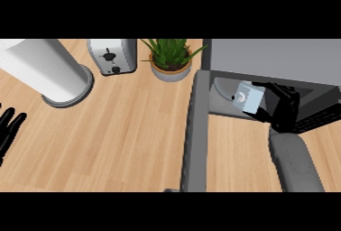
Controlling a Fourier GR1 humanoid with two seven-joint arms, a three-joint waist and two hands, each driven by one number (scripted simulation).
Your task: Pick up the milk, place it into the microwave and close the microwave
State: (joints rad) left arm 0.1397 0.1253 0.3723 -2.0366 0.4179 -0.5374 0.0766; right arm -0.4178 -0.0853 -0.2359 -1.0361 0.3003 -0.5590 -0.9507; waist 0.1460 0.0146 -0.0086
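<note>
Right hand (278,106) has its fingers curled round the milk (248,98), carton held just inside the microwave (266,58) mouth, tilted. Open door (195,135) stands left of it. Left hand (8,128) rests open, far left.

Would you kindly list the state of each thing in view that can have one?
Grey microwave: door swung open.
Pale blue milk carton: tilted, held inside the microwave opening.
Right robot hand: curled round the carton.
Left robot hand: open, resting at the left edge.
Silver toaster: slots not visible.
</note>
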